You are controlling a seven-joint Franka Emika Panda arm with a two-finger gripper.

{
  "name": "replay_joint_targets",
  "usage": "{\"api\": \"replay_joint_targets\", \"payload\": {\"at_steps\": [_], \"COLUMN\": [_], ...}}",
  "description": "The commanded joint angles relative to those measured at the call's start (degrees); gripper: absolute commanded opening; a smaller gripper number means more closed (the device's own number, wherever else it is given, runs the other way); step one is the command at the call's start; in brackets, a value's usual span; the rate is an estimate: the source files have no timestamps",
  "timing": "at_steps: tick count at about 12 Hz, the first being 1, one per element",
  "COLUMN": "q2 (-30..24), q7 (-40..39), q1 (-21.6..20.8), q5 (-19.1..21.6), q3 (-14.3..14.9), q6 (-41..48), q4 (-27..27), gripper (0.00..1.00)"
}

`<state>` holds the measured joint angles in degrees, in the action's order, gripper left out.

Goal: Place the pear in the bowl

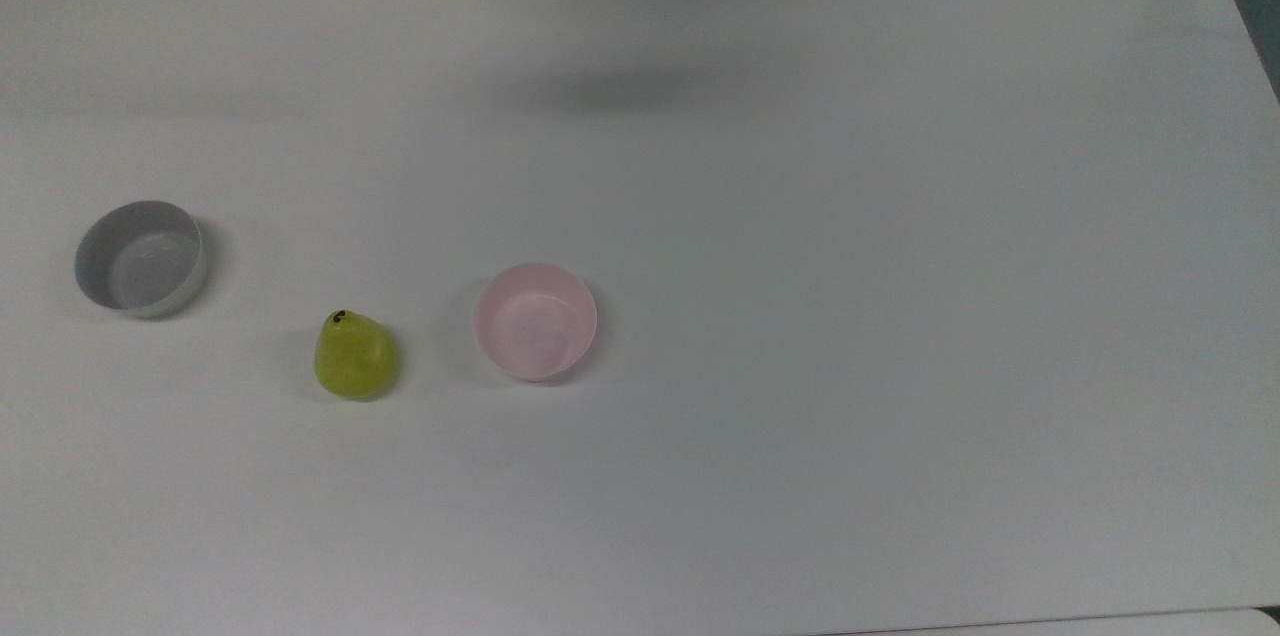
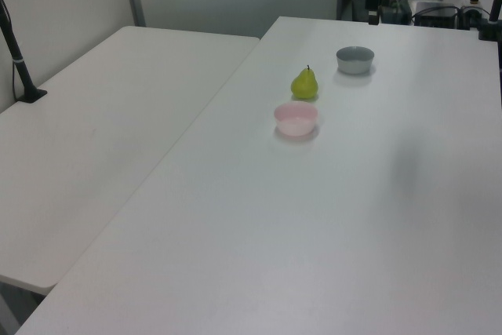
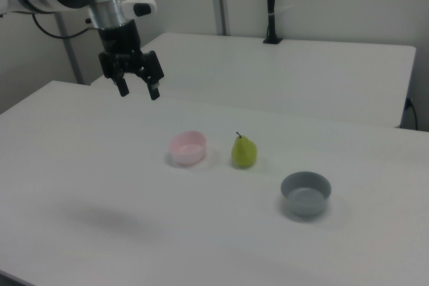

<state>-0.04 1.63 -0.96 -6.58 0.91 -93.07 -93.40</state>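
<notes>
Task not started: pear [image 1: 355,368] sits upright on the white surface [image 1: 850,316], untouched, between the pink bowl [image 1: 535,321] and the grey bowl [image 1: 140,258], near the pink one but not touching. Pink bowl is empty. Gripper [image 3: 139,90] hangs high above the surface, well apart from the pear, fingers [image 3: 153,92] spread and holding nothing. Left to do: reach, grasp, lift, drop in pink bowl. Path looks clear; only hazard I'd flag is the grey bowl as a wrong target.
</notes>
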Motion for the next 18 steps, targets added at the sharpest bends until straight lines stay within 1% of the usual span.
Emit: {"api": "replay_joint_targets", "payload": {"at_steps": [1, 4, 7, 10, 13, 17, 18], "q2": [0.0, 1.7, 2.9, 5.6, 9.6, 15.8, 17.2], "q7": [-2.7, -4.0, -4.3, -4.4, -4.4, -3.8, -3.9], "q1": [2.1, 3.9, 6.2, 7.1, 8.7, 9.3, 10.3], "q5": [-0.1, -0.1, 0.0, -0.4, -0.2, -0.1, 0.1], "q3": [0.4, 0.4, 0.4, 0.4, 0.3, 0.3, 0.3], "q6": [-1.8, -2.2, -5.5, -6.4, -12.3, -24.7, -27.1], "q4": [0.2, 0.2, 0.2, 0.1, -0.1, 0.1, 0.1], "gripper": [1.0, 1.0, 1.0, 1.0, 1.0, 1.0, 1.0]}}
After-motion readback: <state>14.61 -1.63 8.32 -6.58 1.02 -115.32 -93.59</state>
